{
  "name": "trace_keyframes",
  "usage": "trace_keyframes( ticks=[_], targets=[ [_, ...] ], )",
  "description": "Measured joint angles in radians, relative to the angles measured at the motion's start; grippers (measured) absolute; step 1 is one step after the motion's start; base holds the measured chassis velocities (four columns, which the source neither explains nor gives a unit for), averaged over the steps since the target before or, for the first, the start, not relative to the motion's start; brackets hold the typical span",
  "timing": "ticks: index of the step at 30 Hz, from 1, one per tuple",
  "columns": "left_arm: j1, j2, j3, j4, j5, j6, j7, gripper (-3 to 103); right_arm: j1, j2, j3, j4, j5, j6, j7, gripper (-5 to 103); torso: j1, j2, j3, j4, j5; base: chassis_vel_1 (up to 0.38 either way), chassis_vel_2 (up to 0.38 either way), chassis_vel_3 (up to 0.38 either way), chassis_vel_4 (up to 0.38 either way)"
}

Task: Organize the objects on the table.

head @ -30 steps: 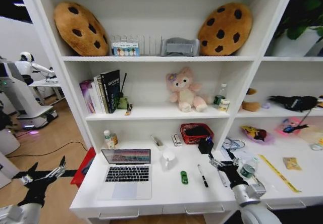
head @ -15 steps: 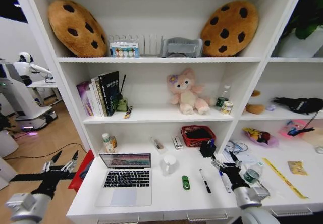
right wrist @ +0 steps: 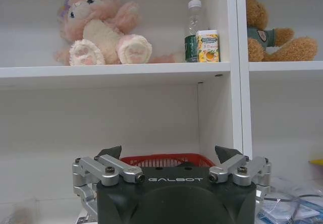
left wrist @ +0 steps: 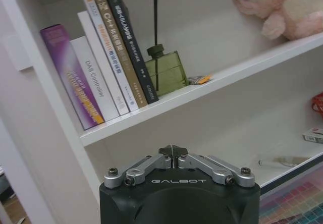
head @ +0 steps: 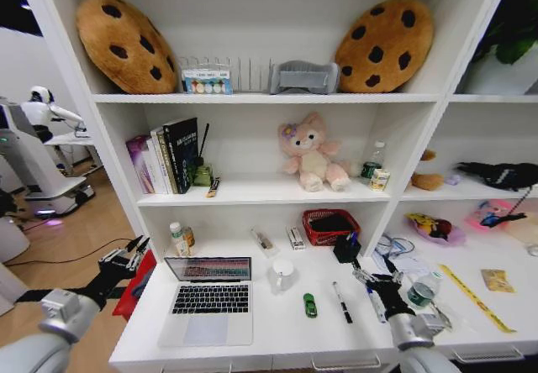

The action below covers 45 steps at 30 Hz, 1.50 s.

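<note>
On the white table [head: 277,327] the silver laptop [head: 208,296] stands open at the left. A white mug [head: 282,274], a tiny green toy [head: 310,305] and a black marker [head: 340,301] lie to its right. Two small bottles [head: 179,239] stand behind the laptop, and a black pen cup [head: 345,248] stands by the shelf upright. The yellow ruler [head: 475,299] lies at the far right. My right gripper [head: 371,275] [right wrist: 169,152] hovers open right of the marker, holding nothing. Left of the laptop's screen, my left gripper [head: 134,252] [left wrist: 172,149] is shut and empty.
A red basket [head: 329,224] sits at the back of the table. Cables and a small bottle [head: 418,291] lie just right of my right gripper. Books [left wrist: 96,62], a green diffuser [left wrist: 165,71] and a pink plush [head: 309,152] fill the shelf above. A red thing [head: 137,277] hangs off the table's left end.
My left arm has risen from low at the left and reached in toward the laptop's left side. The right gripper has barely moved. The camera shifted slightly.
</note>
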Motion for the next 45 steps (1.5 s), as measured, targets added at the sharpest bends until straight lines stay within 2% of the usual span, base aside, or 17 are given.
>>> trace_keyframes(
  ticks=[2,3,5,6,7,8,9,12,13,16,17,22,27,32,36,42,45],
  targets=[
    [-0.001,0.087,0.001,0.018,-0.025,0.007,-0.001,0,0.005,-0.002,0.001,-0.008,0.004,0.000,0.001,100,0.000,0.000,0.000,0.0000,-0.0002,0.000,0.000,0.000,0.000],
    [-0.001,0.087,0.001,0.018,-0.025,0.007,-0.001,0,0.005,-0.002,0.001,-0.008,0.004,0.000,0.001,100,0.000,0.000,0.000,0.0000,-0.0002,0.000,0.000,0.000,0.000],
    [-0.004,0.184,0.002,0.037,-0.069,0.015,-0.003,0,0.007,-0.004,0.000,-0.014,0.004,0.000,0.002,100,0.000,0.000,0.000,-0.0001,-0.0001,0.000,0.000,0.000,0.000],
    [-0.004,0.184,0.002,0.037,-0.069,0.015,-0.003,0,0.007,-0.004,0.000,-0.014,0.004,0.000,0.002,100,0.000,0.000,0.000,-0.0001,-0.0001,0.000,0.000,0.000,0.000],
    [-0.005,0.221,0.002,0.043,-0.086,0.016,-0.004,0,0.007,-0.004,-0.001,-0.015,0.004,0.000,0.002,100,0.000,0.000,0.000,0.0001,-0.0001,0.000,0.000,0.000,0.000],
    [-0.009,0.313,0.006,0.068,-0.133,0.021,-0.005,0,0.008,-0.006,-0.002,-0.015,0.004,0.000,0.003,100,0.000,0.000,0.000,-0.0003,0.0001,0.000,0.000,0.000,0.000],
    [-0.009,0.313,0.006,0.068,-0.133,0.021,-0.005,0,0.008,-0.006,-0.002,-0.015,0.004,0.000,0.003,100,0.000,0.000,0.000,-0.0003,0.0001,0.000,0.000,0.000,0.000],
    [-0.035,0.430,0.040,0.114,-0.200,0.030,-0.010,0,0.022,-0.010,-0.011,-0.016,0.004,-0.004,0.006,100,0.000,0.000,0.000,-0.0004,0.0000,0.000,0.000,0.000,0.000],
    [-0.035,0.430,0.040,0.114,-0.200,0.030,-0.010,0,0.022,-0.010,-0.011,-0.016,0.004,-0.004,0.006,100,0.000,0.000,0.000,-0.0004,0.0000,0.000,0.000,0.000,0.000],
    [-0.047,0.518,0.067,0.147,-0.237,0.034,-0.012,0,0.037,-0.013,-0.031,-0.029,0.004,-0.006,0.008,100,0.000,0.000,0.000,0.0000,0.0000,0.000,0.000,0.000,0.000],
    [-0.047,0.518,0.067,0.147,-0.237,0.034,-0.012,0,0.037,-0.013,-0.031,-0.029,0.004,-0.006,0.008,100,0.000,0.000,0.000,0.0000,0.0000,0.000,0.000,0.000,0.000],
    [-0.063,0.620,0.133,0.191,-0.265,0.040,-0.014,0,0.034,-0.002,-0.034,-0.038,0.003,-0.004,0.008,100,0.000,0.000,0.000,-0.0003,0.0000,0.000,0.000,0.000,0.000],
    [-0.063,0.645,0.174,0.216,-0.266,0.040,-0.010,0,0.041,0.005,-0.035,-0.038,0.004,-0.004,0.008,100,0.000,0.000,0.000,-0.0001,0.0000,0.000,0.000,0.000,0.000],
    [-0.059,0.633,0.206,0.207,-0.245,0.040,-0.008,0,0.046,0.007,-0.038,-0.041,0.004,-0.004,0.009,100,0.000,0.000,0.000,0.0000,-0.0001,0.000,0.000,0.000,0.000],
    [-0.047,0.594,0.251,0.169,-0.189,0.041,-0.014,0,0.048,-0.001,-0.042,-0.049,0.004,-0.004,0.010,100,0.000,0.000,0.000,0.0000,0.0000,0.000,0.000,0.000,0.000],
    [-0.013,0.551,0.248,0.131,-0.154,0.037,-0.024,0,0.053,-0.011,-0.041,-0.048,0.011,-0.004,0.015,100,0.000,0.000,0.000,-0.0001,0.0002,0.000,0.000,0.000,0.000],
    [0.072,0.472,0.206,0.091,-0.093,0.022,-0.026,0,0.057,-0.011,-0.047,-0.047,0.012,-0.005,0.025,100,0.000,0.000,0.000,-0.0002,0.0001,0.000,0.000,0.000,0.000]
  ],
)
